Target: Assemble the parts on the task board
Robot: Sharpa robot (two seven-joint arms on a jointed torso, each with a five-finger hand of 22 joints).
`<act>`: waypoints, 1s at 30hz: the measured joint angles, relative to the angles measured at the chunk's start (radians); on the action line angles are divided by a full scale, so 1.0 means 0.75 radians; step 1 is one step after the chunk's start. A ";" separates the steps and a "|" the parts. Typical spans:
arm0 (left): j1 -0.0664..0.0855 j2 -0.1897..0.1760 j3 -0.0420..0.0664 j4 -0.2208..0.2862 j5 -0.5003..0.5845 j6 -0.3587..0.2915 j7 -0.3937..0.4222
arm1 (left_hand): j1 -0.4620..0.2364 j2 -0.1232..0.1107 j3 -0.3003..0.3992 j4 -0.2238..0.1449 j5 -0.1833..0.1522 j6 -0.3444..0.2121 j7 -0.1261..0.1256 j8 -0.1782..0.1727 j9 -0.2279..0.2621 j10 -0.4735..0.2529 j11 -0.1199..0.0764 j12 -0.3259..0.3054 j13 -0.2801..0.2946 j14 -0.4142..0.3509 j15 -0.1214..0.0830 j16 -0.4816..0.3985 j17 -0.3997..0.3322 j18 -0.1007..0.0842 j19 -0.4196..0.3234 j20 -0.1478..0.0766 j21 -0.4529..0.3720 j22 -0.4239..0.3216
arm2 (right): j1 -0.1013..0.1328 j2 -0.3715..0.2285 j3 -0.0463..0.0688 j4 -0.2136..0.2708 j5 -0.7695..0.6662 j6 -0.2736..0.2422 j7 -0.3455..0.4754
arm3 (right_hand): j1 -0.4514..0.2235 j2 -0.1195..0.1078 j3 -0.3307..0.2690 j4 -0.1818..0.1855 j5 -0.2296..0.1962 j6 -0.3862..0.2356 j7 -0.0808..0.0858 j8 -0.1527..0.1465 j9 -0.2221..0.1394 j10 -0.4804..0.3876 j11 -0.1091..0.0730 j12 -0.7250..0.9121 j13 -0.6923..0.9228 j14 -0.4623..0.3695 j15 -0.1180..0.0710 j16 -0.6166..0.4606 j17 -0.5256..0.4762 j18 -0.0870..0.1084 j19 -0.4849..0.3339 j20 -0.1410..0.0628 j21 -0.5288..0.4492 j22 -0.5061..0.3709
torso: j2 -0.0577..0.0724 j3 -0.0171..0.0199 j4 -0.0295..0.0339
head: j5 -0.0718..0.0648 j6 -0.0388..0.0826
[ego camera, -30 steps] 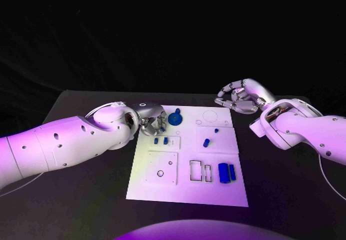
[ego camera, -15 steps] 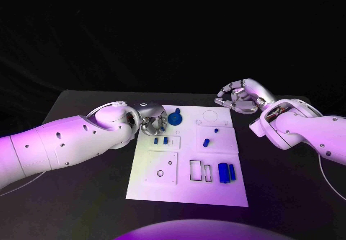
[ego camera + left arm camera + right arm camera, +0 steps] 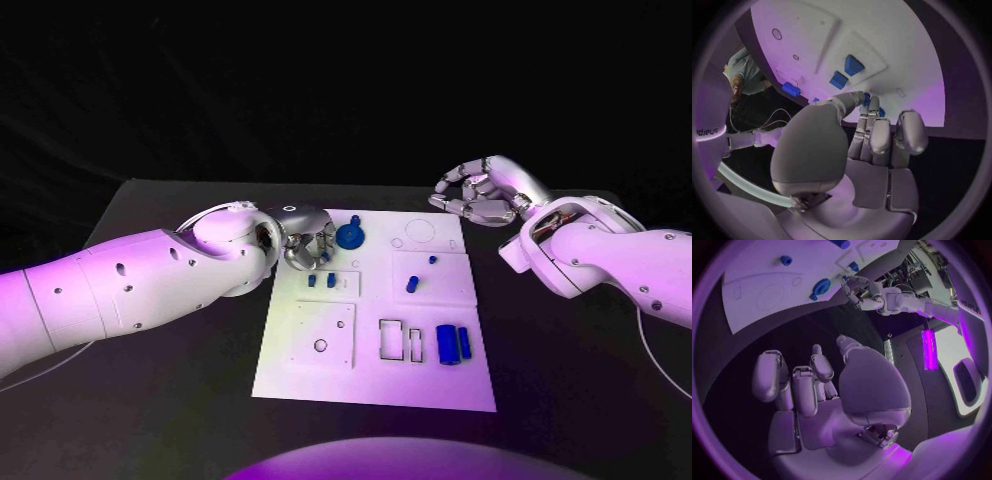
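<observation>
White task board (image 3: pixel 378 385) lies mid-worktop (image 3: pixel 173 420) with blue parts on it, and your two hands sit at its far end.

Your left hand (image 3: pixel 306 243) hangs over the board's far left corner, just beside the round blue part (image 3: pixel 351 238); its fingers (image 3: pixel 879 140) are curled together, and you cannot tell whether they pinch anything. Your right hand (image 3: pixel 483 194) is raised beyond the far right corner, off the board, fingers (image 3: pixel 795 385) curled inward around nothing. Two small blue blocks (image 3: pixel 320 281) sit near the left hand, two small blue pieces (image 3: pixel 420 275) lie mid-board, and a pair of blue cylinders (image 3: pixel 454 344) rests side by side nearer you on the right.
</observation>
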 measured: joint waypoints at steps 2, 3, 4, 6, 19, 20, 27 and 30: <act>0.000 0.001 0.000 0.000 0.001 0.002 0.000 | 0.000 0.000 0.000 0.000 0.000 0.000 0.000 0.000 0.000 0.000 0.000 0.000 0.000 0.000 0.000 0.000 0.000 0.000 0.000 0.000 0.000 0.000 | 0.000 0.000 0.000 0.000 0.000 0.000 0.000 | 0.000 0.000 0.000 0.000 0.000 0.000 0.000 0.000 0.000 0.000 0.000 0.000 0.000 0.000 0.000 0.000 0.000 0.000 0.000 0.000 0.000 0.000 | 0.000 -0.0001 0.0000 | -0.001 0.000; 0.000 0.001 -0.001 0.000 0.001 0.004 0.000 | 0.000 0.000 0.000 0.000 0.000 0.000 0.000 0.000 0.000 0.000 0.000 0.000 0.000 0.000 0.000 0.000 0.000 0.000 0.000 0.000 0.000 0.000 | 0.000 0.000 0.000 0.000 0.000 0.000 0.000 | 0.000 0.000 0.000 0.000 0.000 0.000 0.000 0.000 0.000 0.000 0.000 0.000 0.000 0.000 0.000 0.000 0.000 0.000 0.000 0.000 0.000 0.000 | 0.000 -0.0001 0.0000 | -0.001 0.000; -0.001 0.002 -0.002 0.000 0.001 0.007 0.001 | 0.000 0.000 0.000 0.000 0.000 0.000 0.000 0.000 0.000 0.000 0.000 0.000 0.000 0.000 0.000 0.000 -0.003 0.000 0.000 0.000 0.000 0.000 | 0.000 0.000 0.000 0.000 0.000 0.000 0.000 | 0.000 0.000 0.000 0.000 0.000 0.000 0.000 0.000 0.000 0.000 0.000 0.000 0.000 0.000 0.000 0.000 0.000 0.000 0.000 0.000 0.000 0.000 | 0.000 -0.0003 0.0000 | -0.001 -0.001; -0.001 0.002 -0.002 0.000 0.001 0.008 0.001 | 0.000 0.000 0.000 0.000 0.000 0.005 -0.005 0.000 0.001 0.005 -0.005 -0.001 0.002 0.000 0.000 0.000 -0.008 0.000 0.000 0.000 0.000 0.000 | 0.000 0.000 0.000 0.000 0.000 0.000 0.000 | 0.000 0.000 0.000 0.000 0.000 0.000 0.000 0.000 0.000 0.000 0.000 0.000 0.000 0.000 0.000 0.000 0.000 0.000 0.000 0.000 0.000 0.000 | 0.000 -0.0004 0.0000 | -0.001 -0.001; -0.001 0.003 -0.002 -0.002 0.002 0.011 0.002 | 0.000 0.000 0.000 -0.008 0.000 0.012 -0.002 -0.002 0.004 0.017 -0.007 -0.006 0.005 0.000 0.000 0.000 -0.017 0.000 0.000 0.000 0.000 0.001 | 0.000 0.000 0.000 -0.001 0.000 0.000 0.000 | 0.000 0.000 0.000 0.000 0.000 0.000 0.000 0.000 0.000 0.000 0.000 0.000 -0.002 0.000 0.000 -0.008 0.000 0.000 0.000 0.000 -0.005 0.000 | 0.000 -0.0005 0.0003 | -0.001 0.001; -0.001 0.003 -0.002 -0.002 0.002 0.011 0.002 | 0.000 0.000 0.000 -0.007 0.000 0.012 -0.002 -0.002 0.004 0.017 -0.007 -0.006 0.005 0.000 0.000 0.000 -0.017 0.000 0.000 0.000 0.000 0.001 | 0.000 0.000 0.000 -0.001 0.000 0.000 0.000 | 0.000 0.000 0.000 0.000 0.000 0.000 0.000 0.000 0.000 0.000 0.000 0.000 -0.002 0.000 0.000 -0.008 0.000 0.000 0.000 0.000 -0.005 0.000 | 0.000 -0.0005 0.0003 | -0.001 0.001; -0.001 0.005 -0.002 -0.006 0.002 0.010 0.002 | 0.000 0.000 0.000 -0.007 0.000 0.005 0.005 -0.022 0.002 0.017 -0.007 -0.025 0.008 0.000 0.000 0.000 0.019 0.000 0.000 0.000 -0.005 -0.005 | 0.000 0.000 0.000 -0.001 -0.001 0.000 0.000 | 0.000 0.000 0.000 0.000 0.000 0.000 0.000 0.000 0.000 0.000 0.000 0.000 -0.002 0.000 0.000 -0.008 0.000 0.000 0.000 0.000 -0.005 0.000 | 0.000 0.0000 -0.0001 | -0.001 0.003; -0.002 0.006 -0.003 -0.008 0.002 0.010 0.002 | 0.000 0.000 0.000 -0.007 0.000 -0.052 0.012 -0.065 -0.012 0.001 0.009 -0.053 0.005 0.005 0.005 0.000 0.016 0.000 -0.004 -0.002 -0.014 -0.014 | 0.000 0.000 0.000 -0.001 -0.001 0.000 0.000 | 0.000 0.000 0.000 0.000 0.000 0.000 0.000 0.000 0.000 0.000 0.000 0.000 -0.002 0.000 0.000 -0.008 0.000 0.000 0.000 0.000 -0.005 0.001 | 0.000 0.0003 -0.0008 | -0.001 0.003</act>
